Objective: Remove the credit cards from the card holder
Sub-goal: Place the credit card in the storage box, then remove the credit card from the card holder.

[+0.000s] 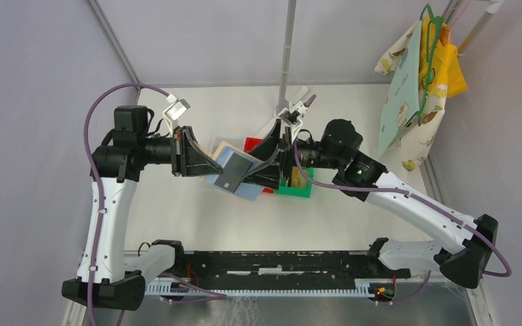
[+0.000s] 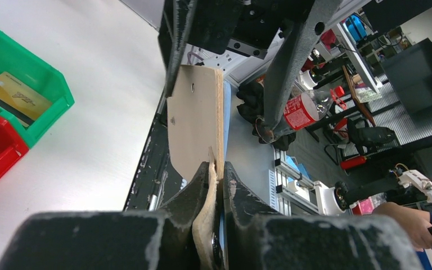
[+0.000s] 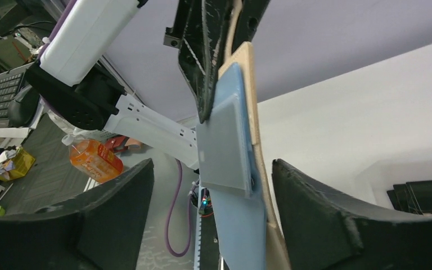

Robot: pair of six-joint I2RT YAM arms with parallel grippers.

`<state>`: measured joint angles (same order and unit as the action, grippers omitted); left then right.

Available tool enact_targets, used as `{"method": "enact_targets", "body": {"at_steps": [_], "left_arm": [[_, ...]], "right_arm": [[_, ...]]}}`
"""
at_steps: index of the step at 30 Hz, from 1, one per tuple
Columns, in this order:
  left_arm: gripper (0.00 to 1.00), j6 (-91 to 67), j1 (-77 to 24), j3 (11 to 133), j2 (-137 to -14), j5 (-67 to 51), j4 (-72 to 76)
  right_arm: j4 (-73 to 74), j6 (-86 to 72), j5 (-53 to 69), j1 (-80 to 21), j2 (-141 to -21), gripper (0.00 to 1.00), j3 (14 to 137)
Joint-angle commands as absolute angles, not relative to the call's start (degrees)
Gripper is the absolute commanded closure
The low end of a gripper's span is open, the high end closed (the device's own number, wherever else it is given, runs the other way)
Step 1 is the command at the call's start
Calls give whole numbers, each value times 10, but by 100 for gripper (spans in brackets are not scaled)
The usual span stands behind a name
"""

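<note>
Card holder (image 2: 194,124) clamped in left pincer (image 2: 218,169), inside spread right pincer (image 3: 211,169).

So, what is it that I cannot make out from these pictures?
- Left wrist view: the card holder shows only its tan back; its inside faces away.
- Right wrist view: the grey card covers the blue pocket, so further cards cannot be counted.
- Top view: the right claw covers most of the red bin.

No lettering can be read anywhere: the script on the gold card (image 2: 19,97) in the green bin (image 2: 40,72) and the bottle (image 2: 299,111) with its red label are too blurred.
</note>
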<state>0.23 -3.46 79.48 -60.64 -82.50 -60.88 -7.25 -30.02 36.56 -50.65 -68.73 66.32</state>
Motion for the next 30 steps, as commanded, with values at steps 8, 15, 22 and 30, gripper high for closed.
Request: {"method": "enact_targets", "body": {"at_steps": [8,15,22,30], "left_arm": [[98,89,-33,803,-618,-783,-676],[98,111,-33,816,-624,-774,-698],[98,115,-33,820,-624,-774,-701],[96,113,-34,820,-624,-783,-706]], "right_arm": [[-163,-353,392,-520,-713,52,649],[-186,-367,387,-529,-719,64,626],[-165,-366,339,-529,-716,90,618],[-178,-378,311,-529,-709,100,595]]}}
